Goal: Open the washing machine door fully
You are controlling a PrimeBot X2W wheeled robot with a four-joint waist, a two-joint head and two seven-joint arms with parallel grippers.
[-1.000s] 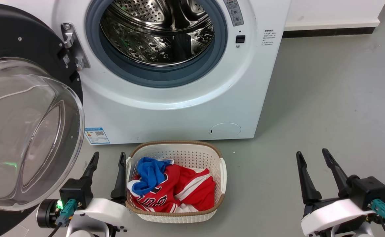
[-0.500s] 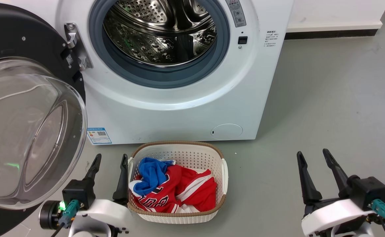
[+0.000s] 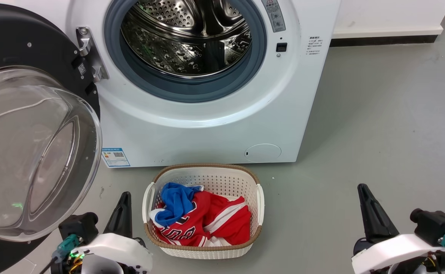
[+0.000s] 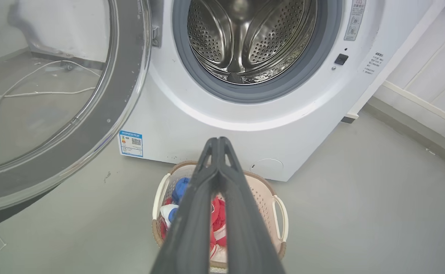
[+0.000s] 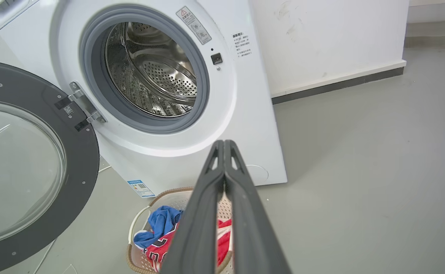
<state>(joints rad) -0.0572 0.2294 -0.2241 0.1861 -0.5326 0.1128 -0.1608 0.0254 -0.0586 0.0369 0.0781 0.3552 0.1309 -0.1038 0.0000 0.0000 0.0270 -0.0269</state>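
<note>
The washing machine door (image 3: 24, 42), with its black rim and clear bulging glass bowl, stands swung out to the left of the white machine (image 3: 207, 129) on its hinge. The steel drum opening (image 3: 186, 38) is uncovered. The door also shows in the left wrist view (image 4: 108, 110) and the right wrist view (image 5: 83, 179). My left gripper (image 3: 125, 196) hangs low beside the basket, below the door's glass, fingers pressed together and holding nothing (image 4: 218, 140). My right gripper (image 3: 361, 187) hovers over bare floor at the lower right, shut and empty too (image 5: 223, 142). Neither touches the door.
A white woven basket (image 3: 203, 168) holding red, white and blue clothes sits on the grey floor right in front of the machine, between my arms. A white wall with a dark skirting (image 3: 382, 38) runs behind at the right. A cable (image 4: 36, 93) lies on the floor behind the door.
Both grippers have gone from open to shut and sit a little lower in the head view. The door and basket have stayed put; the picture shifted slightly.
</note>
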